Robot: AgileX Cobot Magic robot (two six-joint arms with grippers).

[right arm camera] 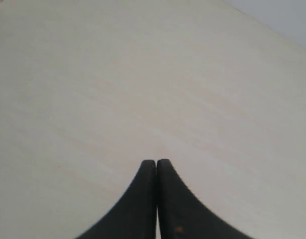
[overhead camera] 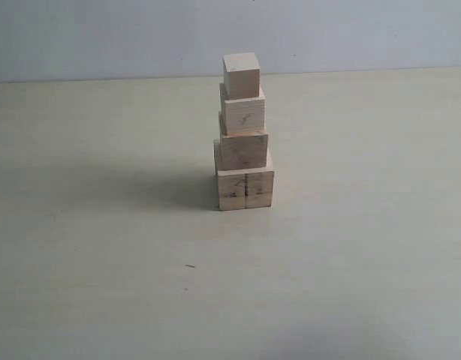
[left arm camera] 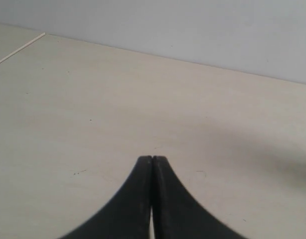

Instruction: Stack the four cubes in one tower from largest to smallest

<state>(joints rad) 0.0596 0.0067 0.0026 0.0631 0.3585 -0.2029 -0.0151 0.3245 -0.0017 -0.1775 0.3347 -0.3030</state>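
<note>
Four pale wooden cubes stand as one stepped tower in the exterior view. The largest cube (overhead camera: 245,190), with a dark vertical seam, is the base. On it sits the second cube (overhead camera: 243,151), then the third (overhead camera: 243,115), and the smallest (overhead camera: 241,75) on top. Neither arm shows in the exterior view. My left gripper (left arm camera: 152,158) is shut with nothing in it, over bare table. My right gripper (right arm camera: 156,162) is likewise shut and empty, and no cube shows in either wrist view.
The pale table (overhead camera: 103,255) spreads all round the tower, with a grey wall (overhead camera: 103,37) behind it. A thin light strip (left arm camera: 18,51) lies near the table's edge in the left wrist view.
</note>
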